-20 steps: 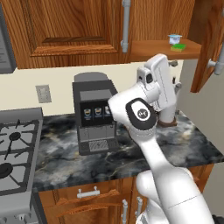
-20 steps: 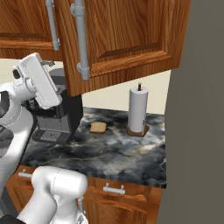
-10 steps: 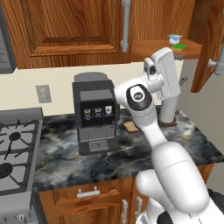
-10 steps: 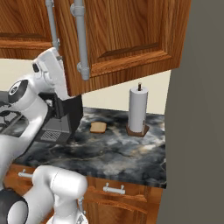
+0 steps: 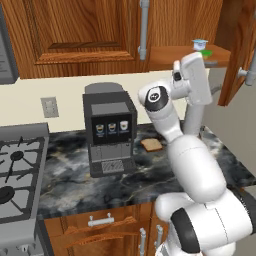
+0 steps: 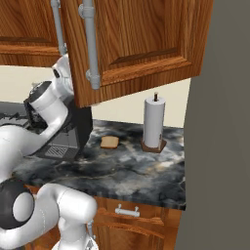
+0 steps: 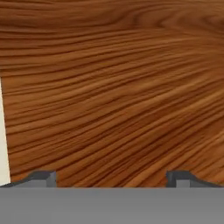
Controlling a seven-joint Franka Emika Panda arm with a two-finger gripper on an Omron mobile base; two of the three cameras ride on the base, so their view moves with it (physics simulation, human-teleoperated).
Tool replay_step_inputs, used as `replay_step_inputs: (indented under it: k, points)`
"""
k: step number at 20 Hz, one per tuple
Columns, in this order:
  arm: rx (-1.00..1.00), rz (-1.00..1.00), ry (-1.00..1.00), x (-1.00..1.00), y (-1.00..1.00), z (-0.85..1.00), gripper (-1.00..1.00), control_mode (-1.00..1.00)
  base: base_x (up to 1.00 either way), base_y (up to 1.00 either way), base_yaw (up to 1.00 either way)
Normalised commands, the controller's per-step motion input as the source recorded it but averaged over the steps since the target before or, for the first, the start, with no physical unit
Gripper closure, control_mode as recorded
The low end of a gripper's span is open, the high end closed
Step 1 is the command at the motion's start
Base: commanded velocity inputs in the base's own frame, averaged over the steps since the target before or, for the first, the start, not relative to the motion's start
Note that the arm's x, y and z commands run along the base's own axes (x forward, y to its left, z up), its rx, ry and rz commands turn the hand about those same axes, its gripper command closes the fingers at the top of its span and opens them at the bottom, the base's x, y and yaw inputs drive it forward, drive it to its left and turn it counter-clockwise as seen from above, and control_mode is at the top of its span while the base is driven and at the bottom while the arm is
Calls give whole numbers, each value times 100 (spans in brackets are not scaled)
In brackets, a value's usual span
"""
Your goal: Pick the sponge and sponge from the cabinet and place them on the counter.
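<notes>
One green sponge (image 5: 206,51) is lying flat on the shelf inside the open cabinet (image 5: 190,55), just beside a small white-and-blue cup (image 5: 200,44). Only a thin green strip of it is showing, so I cannot tell which way its long side is running, and I cannot tell if the second sponge is lying there too.

The gripper (image 7: 111,179) is sitting at the end of the white arm, close under the shelf and a little to the left of the sponge. It is pointing at plain brown wood, so the sponge is lying higher and to the left of where it is looking. I think it needs to go up.

The jaws are standing wide apart and are holding nothing.

Down below, a bread slice (image 5: 151,144) is lying on the dark surface (image 5: 70,180), near a black coffee machine (image 5: 107,131) and a paper towel roll (image 6: 154,121).
</notes>
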Motion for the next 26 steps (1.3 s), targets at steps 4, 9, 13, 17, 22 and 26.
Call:
replay_step_inputs:
  k: [4, 9, 13, 17, 22, 26]
  points:
    - [-3, -26, -20, 0, -23, 4, -100, -100, 0, 0, 0]
    - [0, -17, -17, -2, -38, 11, -100, -100, 0, 0, 0]
    - [0, -5, -15, -8, -48, 14, -100, -100, 0, 0, 0]
    - [0, 0, -15, -14, -49, 16, -100, -100, 0, 0, 0]
    - [1, 3, -16, -13, -53, 15, -100, -100, 0, 0, 0]
    - [2, 9, -16, -10, -55, 8, -100, -100, 0, 0, 0]
